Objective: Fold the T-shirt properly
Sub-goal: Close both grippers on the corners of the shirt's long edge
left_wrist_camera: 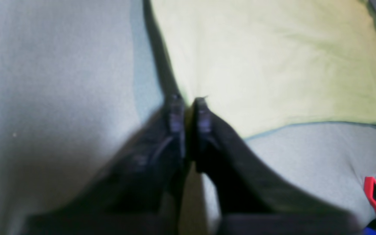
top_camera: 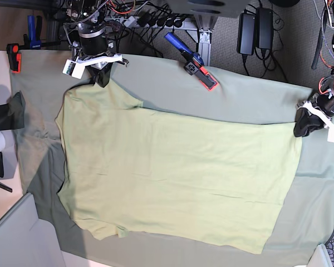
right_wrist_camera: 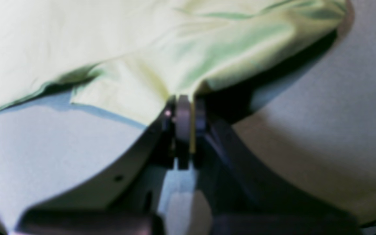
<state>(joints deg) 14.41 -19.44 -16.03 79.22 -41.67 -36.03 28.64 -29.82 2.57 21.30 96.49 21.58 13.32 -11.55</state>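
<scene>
The T-shirt (top_camera: 178, 172) lies spread flat across the grey-green table cloth (top_camera: 250, 100) covering the tabletop. The left end effector (left_wrist_camera: 188, 99) is closing on its hem corner; the right end effector (right_wrist_camera: 186, 101) clamps a sleeve edge at the far edge.

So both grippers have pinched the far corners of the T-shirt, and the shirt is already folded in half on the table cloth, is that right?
Not quite. The base view shows the T-shirt spread flat and unfolded on the table cloth. The rest holds only in part: the right gripper is shut on a far corner, but the left gripper is still closing on the other.
</scene>
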